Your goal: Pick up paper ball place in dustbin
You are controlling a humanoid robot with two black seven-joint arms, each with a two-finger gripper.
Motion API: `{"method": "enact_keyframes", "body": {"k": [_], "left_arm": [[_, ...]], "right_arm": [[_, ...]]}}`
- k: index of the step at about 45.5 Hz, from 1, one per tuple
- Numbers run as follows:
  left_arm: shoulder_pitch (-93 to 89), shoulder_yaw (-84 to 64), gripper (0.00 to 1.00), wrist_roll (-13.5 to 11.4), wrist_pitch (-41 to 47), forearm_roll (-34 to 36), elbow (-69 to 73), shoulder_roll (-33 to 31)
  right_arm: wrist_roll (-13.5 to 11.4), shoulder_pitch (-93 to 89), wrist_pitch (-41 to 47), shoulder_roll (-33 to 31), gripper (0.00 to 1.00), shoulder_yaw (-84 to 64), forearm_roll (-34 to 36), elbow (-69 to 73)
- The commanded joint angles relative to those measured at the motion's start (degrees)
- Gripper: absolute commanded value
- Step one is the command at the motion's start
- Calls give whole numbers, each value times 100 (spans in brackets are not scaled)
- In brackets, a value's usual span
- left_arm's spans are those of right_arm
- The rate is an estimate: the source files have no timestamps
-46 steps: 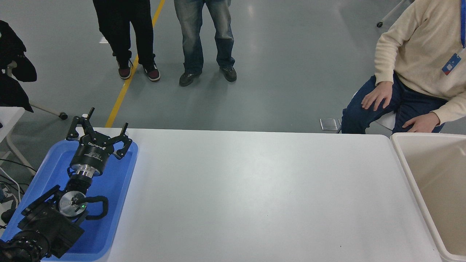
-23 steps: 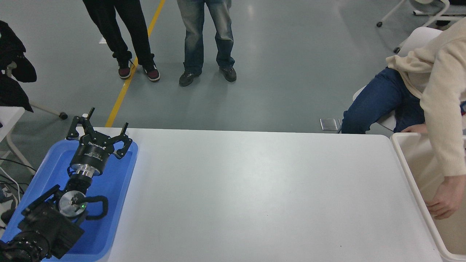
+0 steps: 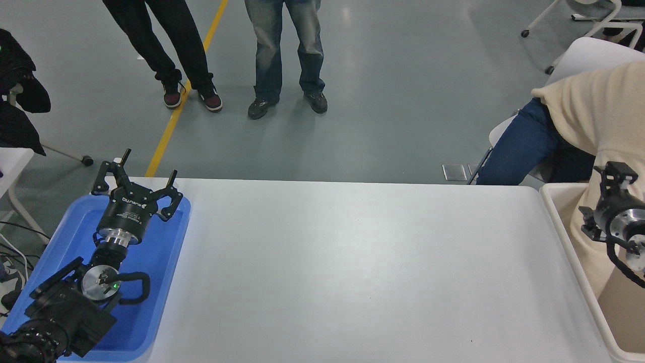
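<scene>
Left gripper [image 3: 135,177]: spread wide, holding nothing, parked above blue tray [image 3: 166,252].
Right gripper [image 3: 616,174]: over dustbin [image 3: 564,232]; grip impossible to tell.
Person's sleeve [image 3: 599,237]: reaching into dustbin.

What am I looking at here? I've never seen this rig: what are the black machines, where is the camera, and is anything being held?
The camera sits high on the robot and looks forward and down over a white table. The black machines are the robot's two arms. The left gripper is open and empty, over a blue tray at the table's left end. The right gripper enters at the right edge above the dustbin; whether it is open or holding anything cannot be told. A person's cream sleeve reaches down into the dustbin, right beside that gripper. No paper ball is in sight, on the table or elsewhere. Two more people stand on the floor beyond the table; only their legs show.
</scene>
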Motion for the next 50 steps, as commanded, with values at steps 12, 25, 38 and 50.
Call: {"method": "enact_keyframes", "body": {"k": [12, 25, 38, 50], "left_arm": [[-1, 0, 100, 0, 0, -4, 1, 1], [-10, 0, 100, 9, 0, 5, -8, -8], [-10, 0, 100, 9, 0, 5, 1, -8], [-1, 0, 100, 0, 0, 4, 1, -8]], "right_arm": [[2505, -961, 1768, 1502, 100, 1263, 20, 186], [2567, -1014, 81, 1713, 100, 1263, -269, 1750], [2541, -1040, 98, 1749, 100, 1105, -296, 1733], [2558, -1180, 98, 1696, 100, 1157, -287, 1645]]}}
